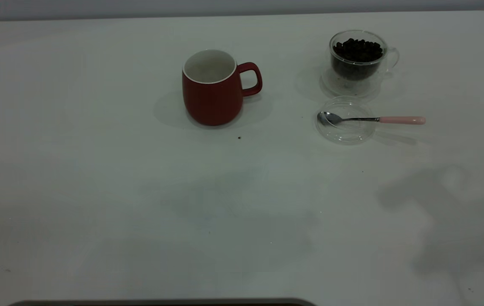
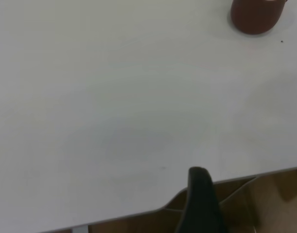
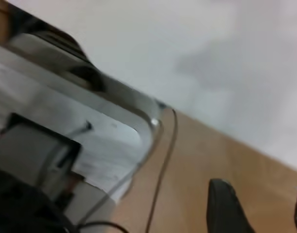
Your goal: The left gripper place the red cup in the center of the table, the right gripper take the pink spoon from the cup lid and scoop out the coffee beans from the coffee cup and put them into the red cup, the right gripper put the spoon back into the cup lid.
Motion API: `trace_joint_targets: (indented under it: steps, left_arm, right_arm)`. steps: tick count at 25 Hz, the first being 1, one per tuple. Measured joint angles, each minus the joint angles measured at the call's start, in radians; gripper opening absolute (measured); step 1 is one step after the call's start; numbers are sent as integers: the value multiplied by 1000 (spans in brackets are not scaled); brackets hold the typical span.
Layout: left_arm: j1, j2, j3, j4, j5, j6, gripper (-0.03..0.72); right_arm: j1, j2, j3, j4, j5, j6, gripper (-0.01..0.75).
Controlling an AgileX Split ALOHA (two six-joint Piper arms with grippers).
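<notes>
The red cup (image 1: 212, 91) stands upright and empty near the middle of the white table (image 1: 97, 191), handle toward the right; its base also shows in the left wrist view (image 2: 255, 17). Far right, the clear coffee cup (image 1: 357, 59) holds coffee beans (image 1: 357, 50). In front of it lies the clear cup lid (image 1: 346, 121), and the pink spoon (image 1: 369, 119) rests with its bowl in the lid and its handle pointing right. Neither gripper appears in the exterior view. My left gripper (image 2: 200, 204) hangs over the table's near edge, far from the red cup. My right gripper (image 3: 262, 208) is open, off the table over a wooden surface.
A tiny dark speck (image 1: 239, 137) lies just in front of the red cup. Beyond the table edge (image 3: 226, 131), the right wrist view shows a silver-grey unit (image 3: 90, 131) and a thin cable (image 3: 163, 165) on the wooden surface. Arm shadows fall on the table's near right.
</notes>
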Motion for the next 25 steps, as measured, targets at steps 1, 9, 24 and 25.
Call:
trace_joint_targets:
  steps: [1, 9, 24, 25]
  left_arm:
    - [0, 0, 0, 0, 0, 0, 587]
    - [0, 0, 0, 0, 0, 0, 587]
    - [0, 0, 0, 0, 0, 0, 587]
    - [0, 0, 0, 0, 0, 0, 587]
  right_arm:
    - [0, -42, 51, -20, 4, 27, 384]
    - [0, -347, 389, -14, -90, 163, 384]
    - [-13, -875, 489, -22, -110, 177, 384]
    - [-25, -927, 489, -22, -108, 177, 384]
